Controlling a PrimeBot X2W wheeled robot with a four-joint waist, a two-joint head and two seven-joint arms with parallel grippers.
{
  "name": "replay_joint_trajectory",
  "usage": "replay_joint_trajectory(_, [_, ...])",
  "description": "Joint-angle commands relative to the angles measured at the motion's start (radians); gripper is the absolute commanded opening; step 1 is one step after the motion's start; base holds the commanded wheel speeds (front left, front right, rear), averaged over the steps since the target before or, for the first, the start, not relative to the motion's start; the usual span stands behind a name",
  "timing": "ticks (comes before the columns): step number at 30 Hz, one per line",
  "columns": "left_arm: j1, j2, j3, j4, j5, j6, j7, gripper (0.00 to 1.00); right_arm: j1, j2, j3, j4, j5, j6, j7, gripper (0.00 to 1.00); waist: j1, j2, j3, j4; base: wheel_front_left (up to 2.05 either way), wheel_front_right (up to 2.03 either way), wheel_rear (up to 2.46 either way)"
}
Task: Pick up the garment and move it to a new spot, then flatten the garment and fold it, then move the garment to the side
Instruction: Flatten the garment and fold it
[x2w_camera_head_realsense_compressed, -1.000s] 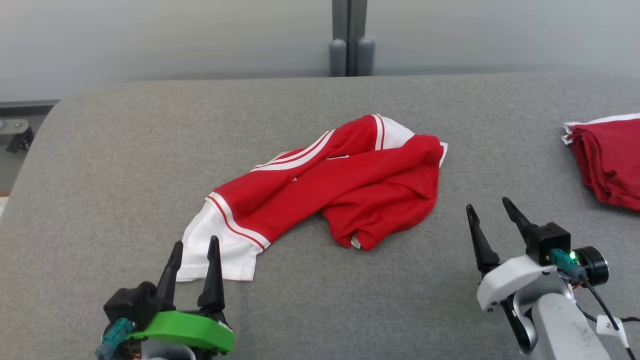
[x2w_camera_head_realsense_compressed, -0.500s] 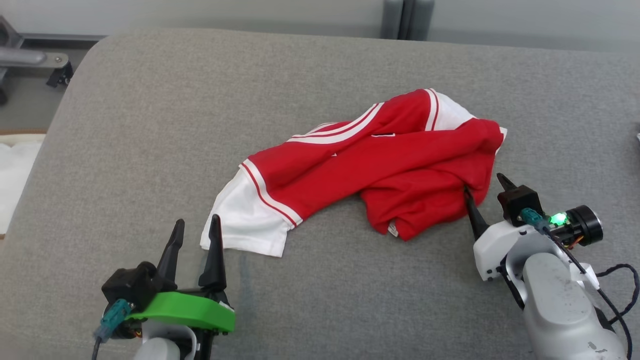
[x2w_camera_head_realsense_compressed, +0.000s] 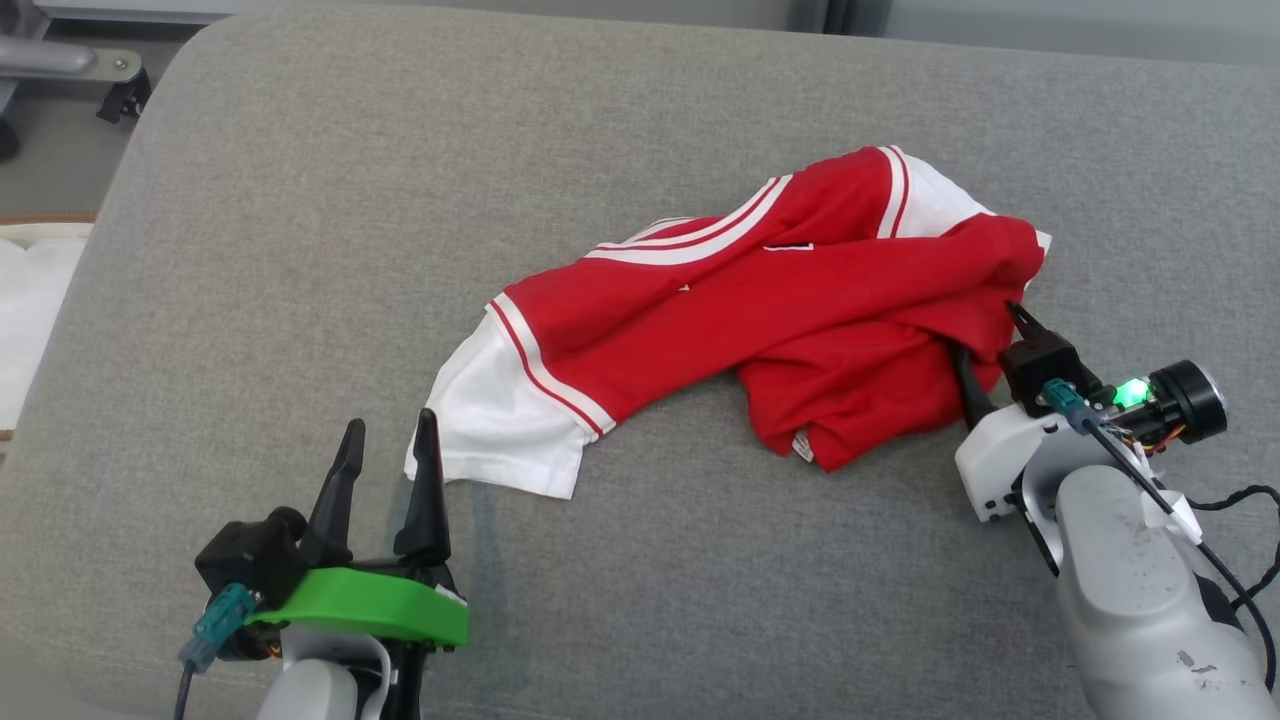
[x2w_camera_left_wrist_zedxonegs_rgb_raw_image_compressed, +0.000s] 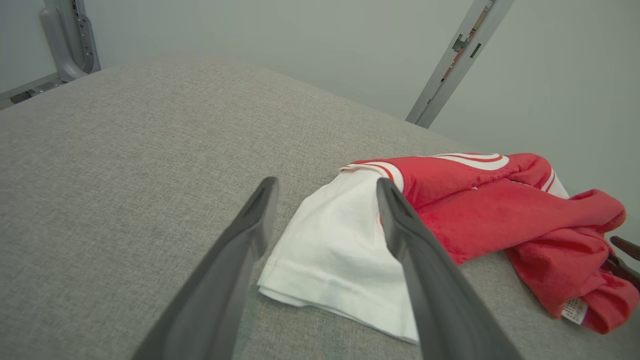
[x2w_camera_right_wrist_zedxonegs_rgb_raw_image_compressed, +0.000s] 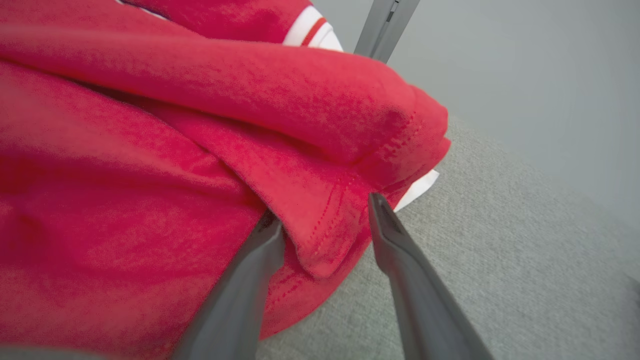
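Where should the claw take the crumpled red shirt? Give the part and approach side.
Grip the stitched red hem flap at the shirt's right end, coming from the right, low along the cushion. It juts free of the pile, and the right claw's open fingers straddle it.

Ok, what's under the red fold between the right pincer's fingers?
Under that hemmed fold of the garment, between the fingers of the open right pincer, more red cloth shows, then a white layer and the grey cushion. Anything deeper is covered.
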Motion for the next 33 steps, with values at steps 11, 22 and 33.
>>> replay_joint_trajectory(11, [-0.011, 0.004, 0.02, -0.005, 0.006, 0.006, -0.004, 1.0, -0.022, -0.005, 0.022, -0.048, 0.013, -0.002, -0.002, 0.0, 0.0, 0.0, 0.006, -0.054, 0.0, 0.0, 0.0])
replay_joint_trajectory(22, [-0.006, 0.004, 0.034, -0.006, 0.012, 0.002, -0.003, 1.0, 0.15, -0.022, -0.013, -0.239, -0.033, -0.002, -0.002, 0.0, 0.0, 0.0, -0.049, -0.141, 0.0, 0.0, 0.0])
replay_joint_trajectory(33, [0.008, 0.004, 0.034, 0.006, 0.011, -0.001, -0.004, 1.0, 0.277, -0.011, -0.082, -0.246, -0.044, -0.002, -0.002, 0.24, 0.0, 0.0, -0.048, -0.168, 0.0, 0.0, 0.0])
